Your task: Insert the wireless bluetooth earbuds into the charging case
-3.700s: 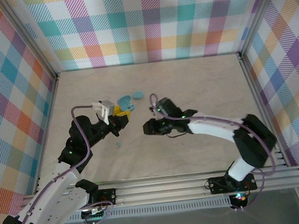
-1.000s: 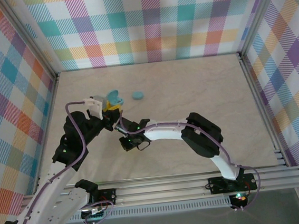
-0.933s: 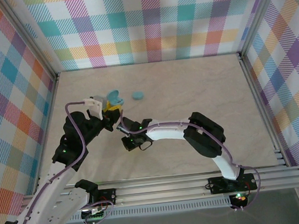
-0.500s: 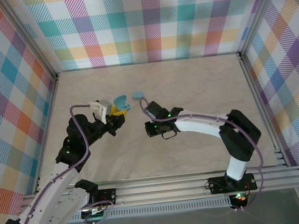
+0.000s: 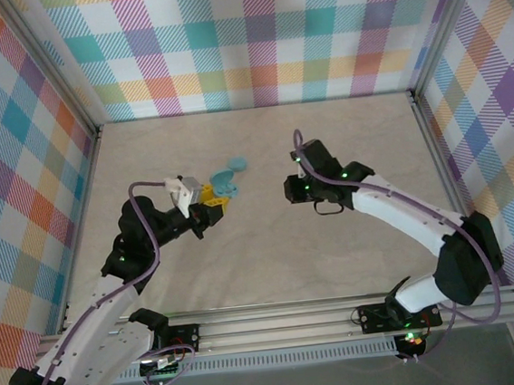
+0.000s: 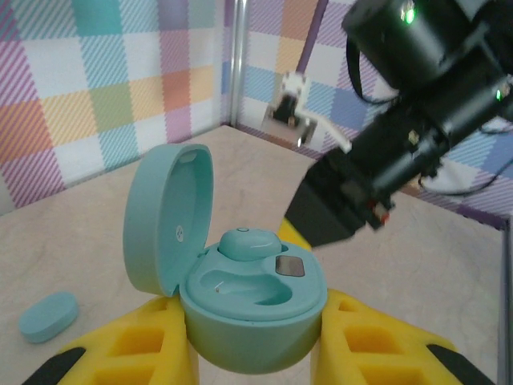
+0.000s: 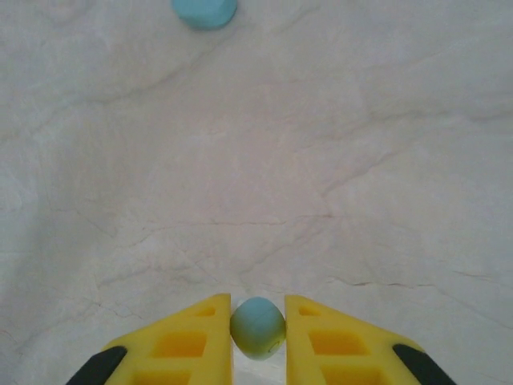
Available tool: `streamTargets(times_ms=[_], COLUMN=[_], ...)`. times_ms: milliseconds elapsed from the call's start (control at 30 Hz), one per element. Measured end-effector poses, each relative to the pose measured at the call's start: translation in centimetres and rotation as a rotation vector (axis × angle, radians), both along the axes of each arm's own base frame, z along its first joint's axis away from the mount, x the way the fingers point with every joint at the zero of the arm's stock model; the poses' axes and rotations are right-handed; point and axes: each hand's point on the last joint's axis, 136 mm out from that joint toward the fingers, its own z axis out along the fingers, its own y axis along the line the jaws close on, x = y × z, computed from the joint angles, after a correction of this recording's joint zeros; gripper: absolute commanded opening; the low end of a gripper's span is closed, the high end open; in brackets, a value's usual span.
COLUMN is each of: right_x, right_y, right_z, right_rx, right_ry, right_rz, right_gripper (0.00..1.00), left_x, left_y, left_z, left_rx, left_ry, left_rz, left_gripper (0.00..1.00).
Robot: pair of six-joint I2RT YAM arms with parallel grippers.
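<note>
Swung away rightward since a second ago, our right gripper point(image 7: 258, 330) pinches one earbud point(image 7: 258, 325) over the tabletop point(image 7: 337, 160); our left gripper point(image 5: 214, 197) clamps the open charging case point(image 6: 252, 309), one bud point(image 6: 249, 243) seated. Next, we judge: align over the empty socket point(image 6: 240, 285).

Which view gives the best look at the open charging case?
Left wrist: the open charging case is held in the left gripper, lid up, one earbud seated, the other socket empty. Top external shows it as a small teal blob.
</note>
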Motion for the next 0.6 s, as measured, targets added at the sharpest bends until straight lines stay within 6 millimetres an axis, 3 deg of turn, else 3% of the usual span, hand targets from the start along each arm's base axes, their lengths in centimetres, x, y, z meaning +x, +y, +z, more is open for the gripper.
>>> streamTargets(times_ms=[233,600], right_x=[-0.4,-1.7], right_y=[-0.4,1.1], right_z=[4.3,7.7], right_rx=[0.007,0.093], right_ry=[-0.062,-0.053], right_rz=[0.058,0.164], right_gripper=[0.22,0.21], left_x=[0.4,1.9], left_y=[-1.0,-2.5], left_z=[-0.3,-2.0], left_rx=[0.018,0.048], left_ry=[-0.046,-0.061], left_rz=[-0.059,-0.104], left_gripper=[0.0,0.0])
